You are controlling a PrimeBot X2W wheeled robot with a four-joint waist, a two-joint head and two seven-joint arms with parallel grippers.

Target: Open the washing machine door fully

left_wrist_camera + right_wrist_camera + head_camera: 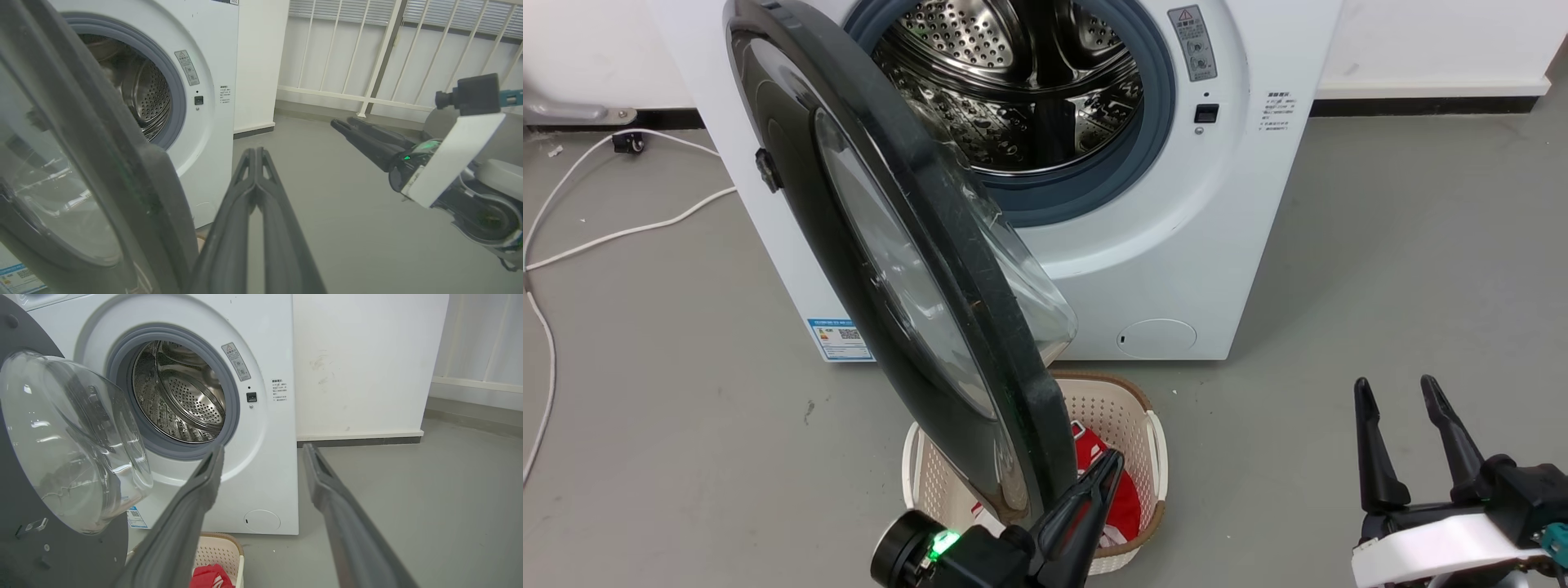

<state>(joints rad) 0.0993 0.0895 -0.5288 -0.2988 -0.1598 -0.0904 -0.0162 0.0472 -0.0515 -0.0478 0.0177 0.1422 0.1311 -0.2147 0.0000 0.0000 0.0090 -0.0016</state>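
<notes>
The washing machine door (915,269) is cut off by the top edge in the head view, and the left part of the drum (1045,90) is hidden behind it. The basket (1156,445) and red cloth (1129,502) are partly covered by door and left gripper (1112,462). Contact between that gripper and the door rim cannot be told. Print on the warning label (1192,42) is too small to be read.

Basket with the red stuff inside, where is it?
In the head view the basket sits on the floor before the white machine, partly hidden by the washing machine door, beside the left gripper.
</notes>
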